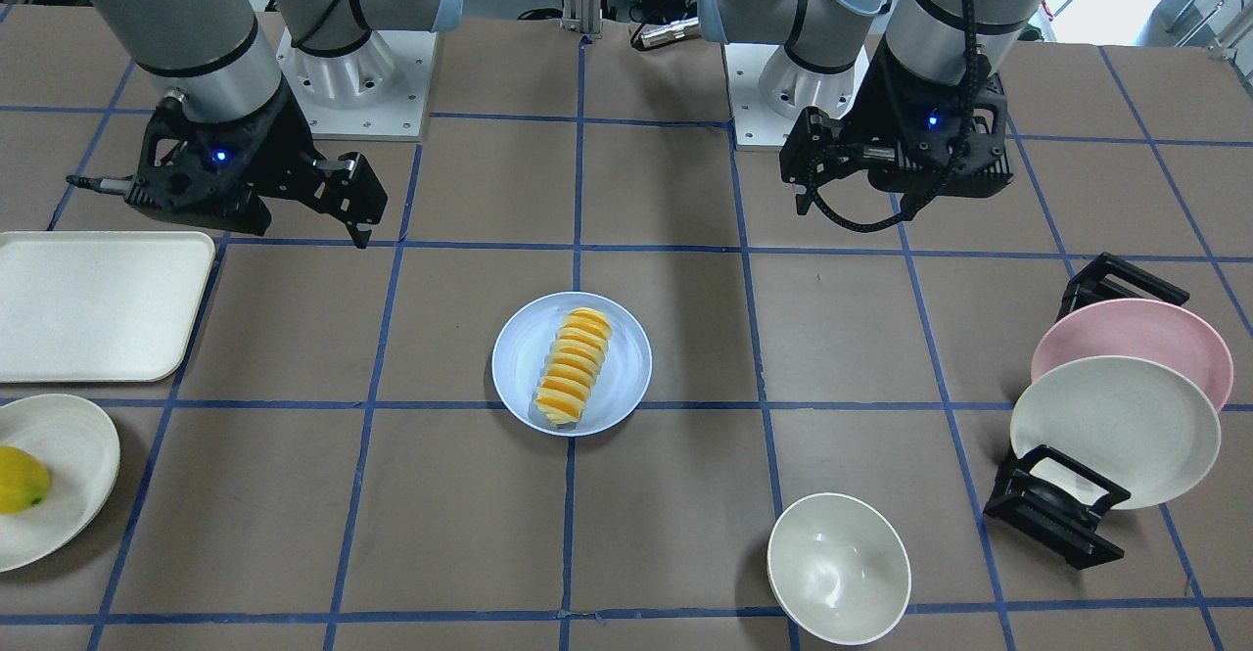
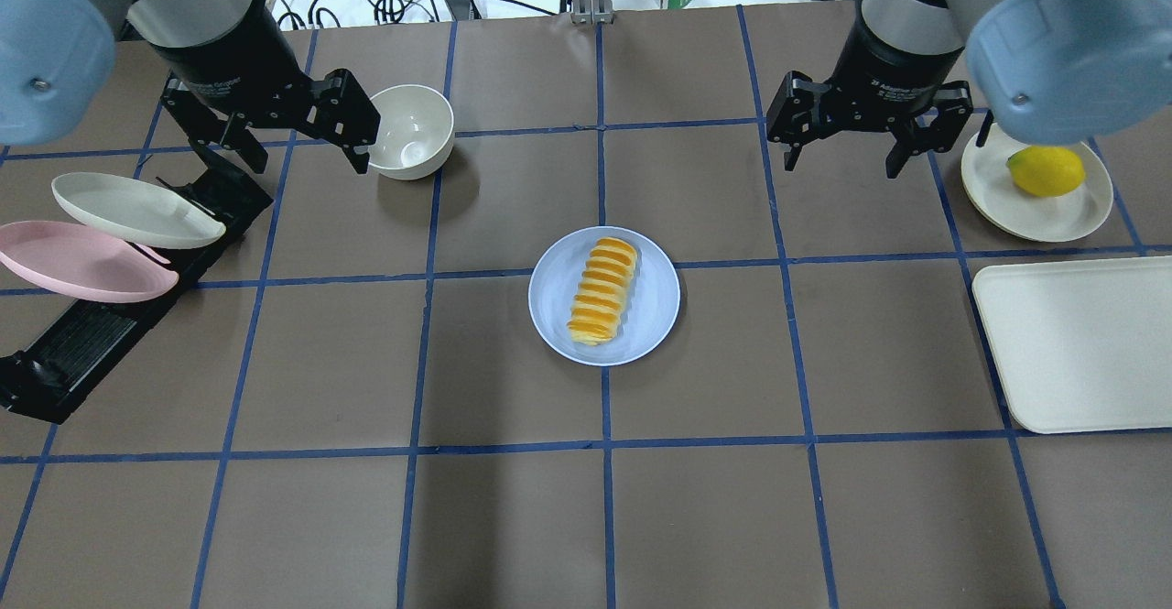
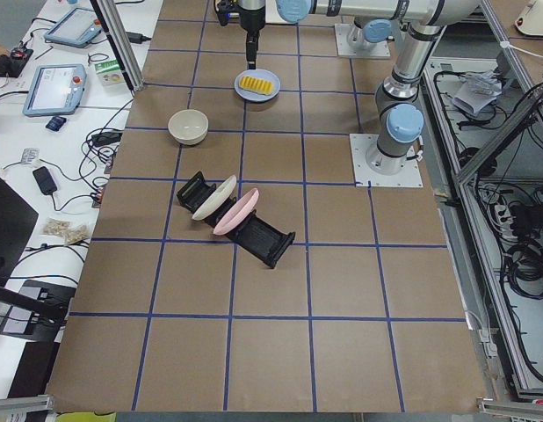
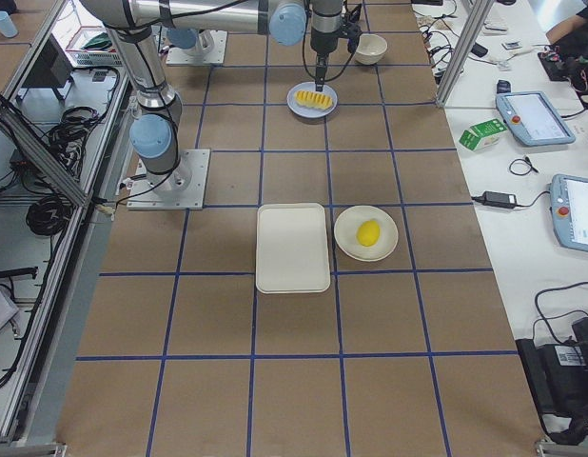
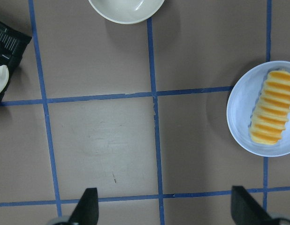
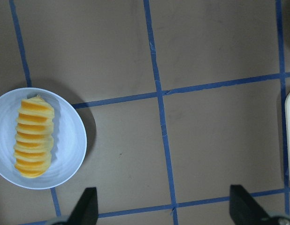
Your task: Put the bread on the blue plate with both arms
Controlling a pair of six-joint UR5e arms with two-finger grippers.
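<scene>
The bread (image 2: 602, 290) is seen lying on the blue plate (image 2: 661, 318), set lengthwise across the plate's middle with its ridged orange top upward. Plate and bread are found between the two claws and below them, well apart from each: to the right of the left claw (image 2: 298, 149) and to the left of the right claw (image 2: 841, 166).

Both claws are held above the table with their fingers spread wide, and nothing is gripped by either. In each wrist view only bare brown table and blue tape lines are seen between the fingertips.

A white bowl (image 2: 410, 130) is placed near the left claw, on its inner side. On its outer side a black rack (image 2: 92, 343) is set, in which a cream plate (image 2: 128, 211) and a pink plate (image 2: 73, 266) are propped at a slant.

Beside the right claw, on its outer side, a lemon (image 2: 1046, 170) is kept on a cream dish (image 2: 1085, 211), and a cream tray (image 2: 1080, 343) is laid just beside that dish.
</scene>
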